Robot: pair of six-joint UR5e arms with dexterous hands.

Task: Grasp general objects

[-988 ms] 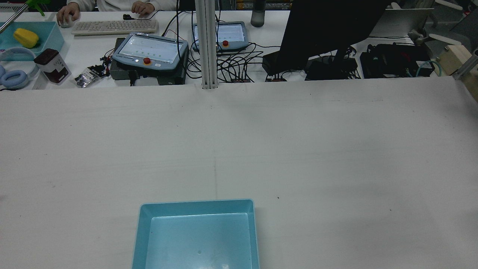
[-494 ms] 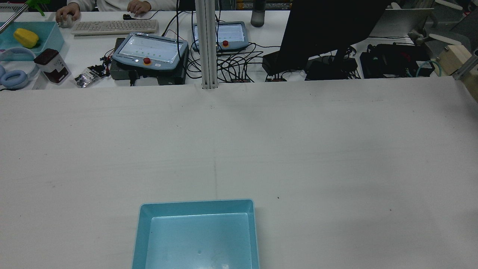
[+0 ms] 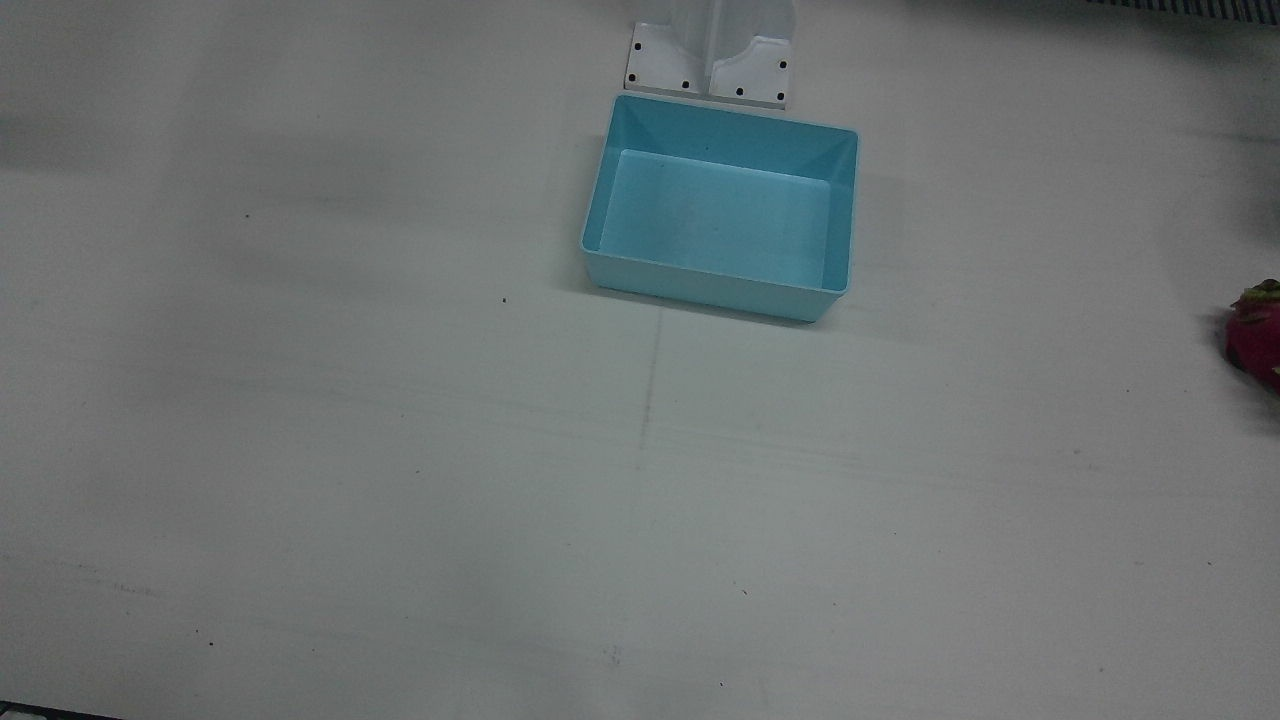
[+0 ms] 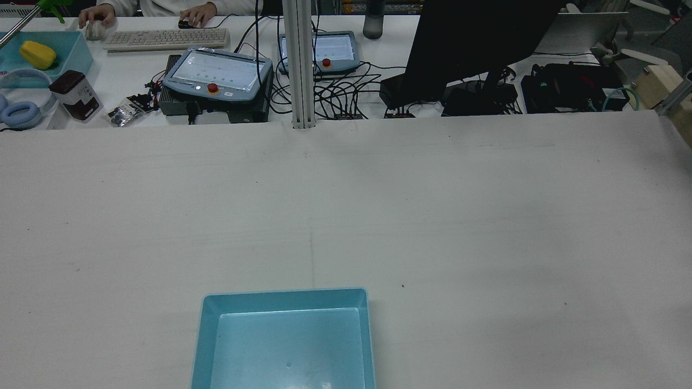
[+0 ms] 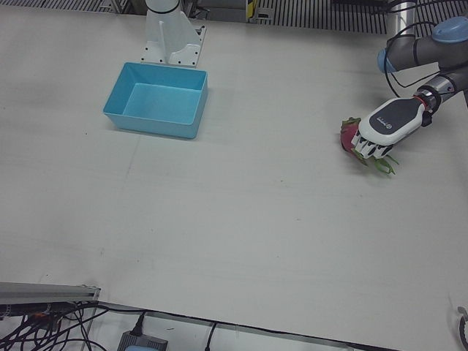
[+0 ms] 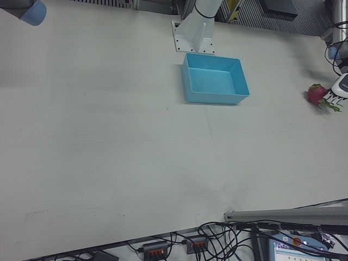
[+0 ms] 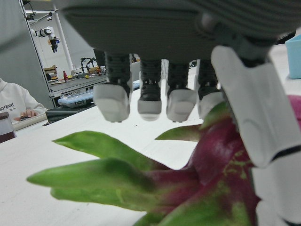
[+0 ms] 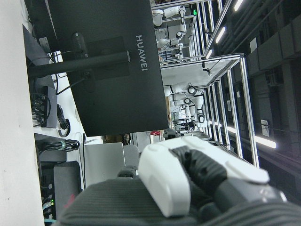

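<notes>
A pink dragon fruit (image 5: 346,136) with green leaf tips lies on the white table, far to the side of the robot's left arm; it also shows as the dragon fruit (image 6: 315,93) and at the edge as the dragon fruit (image 3: 1258,325). My left hand (image 5: 380,130) is turned nearly sideways beside it, closing around it. In the left hand view the fingers (image 7: 150,101) are partly bent beside the fruit (image 7: 216,160), with the thumb alongside its right flank. Only part of my right hand (image 8: 188,188) shows, raised off the table and facing a monitor; its grip is unclear.
An empty light blue bin (image 5: 152,123) stands near the arm pedestal (image 5: 170,40), seen also as the bin (image 3: 700,283) and the bin (image 4: 199,346). Beyond the table's far edge sit teach pendants (image 4: 216,73), cables, a monitor (image 4: 476,43) and a person's hands (image 4: 197,12).
Nothing on the work table has changed in the rear view. The person's hands at the far desk have shifted slightly.
</notes>
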